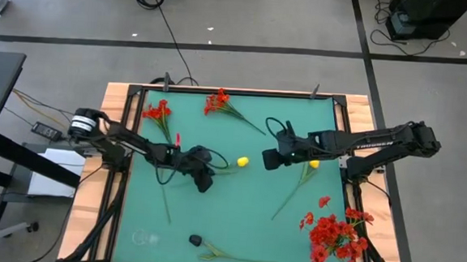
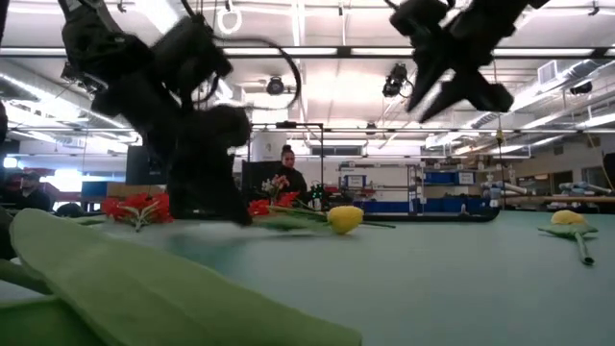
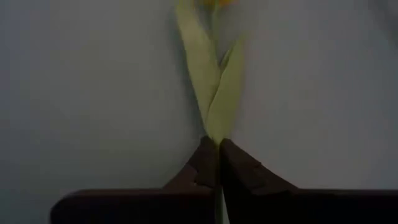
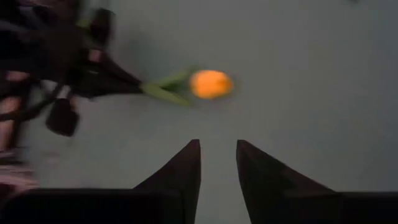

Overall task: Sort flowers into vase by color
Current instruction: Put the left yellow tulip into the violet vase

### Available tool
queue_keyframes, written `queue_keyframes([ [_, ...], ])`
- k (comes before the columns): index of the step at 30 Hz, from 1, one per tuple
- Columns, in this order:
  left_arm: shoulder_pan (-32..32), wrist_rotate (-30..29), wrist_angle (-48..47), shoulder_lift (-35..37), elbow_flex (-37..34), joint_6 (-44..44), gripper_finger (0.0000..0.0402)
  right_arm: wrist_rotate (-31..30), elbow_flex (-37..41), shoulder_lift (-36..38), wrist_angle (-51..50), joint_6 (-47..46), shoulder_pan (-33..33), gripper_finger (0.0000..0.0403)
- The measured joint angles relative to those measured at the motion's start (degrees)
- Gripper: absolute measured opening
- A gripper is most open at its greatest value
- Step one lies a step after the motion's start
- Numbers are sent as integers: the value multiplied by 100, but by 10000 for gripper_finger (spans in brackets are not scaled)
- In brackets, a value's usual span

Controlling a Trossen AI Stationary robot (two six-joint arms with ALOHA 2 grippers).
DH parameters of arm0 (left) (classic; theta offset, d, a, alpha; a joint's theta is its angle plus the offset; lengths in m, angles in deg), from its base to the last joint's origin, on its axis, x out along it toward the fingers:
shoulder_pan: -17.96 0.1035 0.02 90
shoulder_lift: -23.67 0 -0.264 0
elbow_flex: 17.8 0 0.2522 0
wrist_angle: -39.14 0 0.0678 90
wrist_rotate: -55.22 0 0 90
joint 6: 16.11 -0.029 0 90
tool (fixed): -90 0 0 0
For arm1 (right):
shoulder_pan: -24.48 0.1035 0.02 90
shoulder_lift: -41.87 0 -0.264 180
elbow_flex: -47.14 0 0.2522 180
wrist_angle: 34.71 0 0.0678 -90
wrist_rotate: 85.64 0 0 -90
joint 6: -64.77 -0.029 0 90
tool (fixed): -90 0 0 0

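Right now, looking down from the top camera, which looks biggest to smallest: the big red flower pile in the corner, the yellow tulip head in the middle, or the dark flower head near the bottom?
1. Red flower pile, by far.
2. Yellow tulip head and dark flower head look about alike; I won't rank them.

You see the left hand [image 2: 216,197] down on the counter [image 2: 432,279] beside a yellow flower head [image 2: 345,219], red flowers [image 2: 139,208] behind it. The right hand [image 2: 452,82] hangs high, fingers apart. Another yellow flower [image 2: 569,221] lies far right.
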Motion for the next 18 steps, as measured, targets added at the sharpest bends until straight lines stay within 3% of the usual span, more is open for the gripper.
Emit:
queue_keyframes([
  [8,249,-136,549,1634,20,41,9,-296,0,349,1293,771,-6,103],
  [12,260,-369,1749,2062,20,-566,8,-605,0,439,2535,1885,-6,114],
  [18,273,-397,3848,1975,35,-1056,7,-732,0,219,4379,3565,-2,157],
])
